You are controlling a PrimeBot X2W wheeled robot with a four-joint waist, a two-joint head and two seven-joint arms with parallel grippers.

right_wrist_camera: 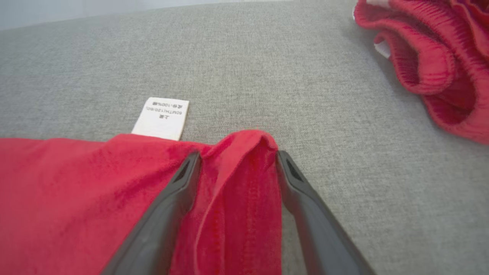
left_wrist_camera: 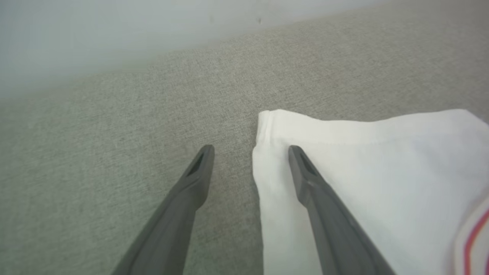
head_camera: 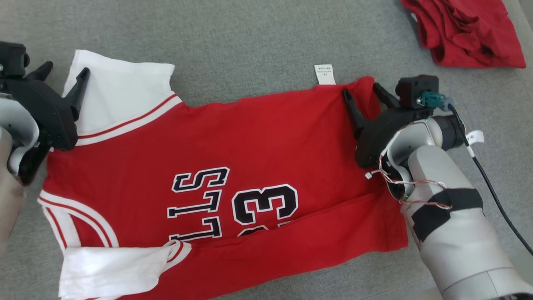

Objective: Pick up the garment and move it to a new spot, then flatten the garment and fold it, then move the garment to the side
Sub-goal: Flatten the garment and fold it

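The garment (head_camera: 250, 137) is a red jersey with white sleeves and dark lettering, spread across the grey surface, its near long edge folded over. My left gripper (head_camera: 66, 71) stands open at the far white sleeve (left_wrist_camera: 363, 160); one finger lies over the sleeve's corner, the other over bare fabric surface. My right gripper (head_camera: 361, 89) is open at the jersey's far hem corner (right_wrist_camera: 244, 152), which bunches up between the two fingers (right_wrist_camera: 179, 191). A white care label (right_wrist_camera: 161, 118) sticks out from the hem beside it.
A second crumpled red cloth (head_camera: 462, 29) lies at the far right, also seen at the top right of the right wrist view (right_wrist_camera: 439, 57). The grey upholstered surface (head_camera: 250, 41) stretches beyond the jersey. A pale wall (left_wrist_camera: 95, 34) rises behind it.
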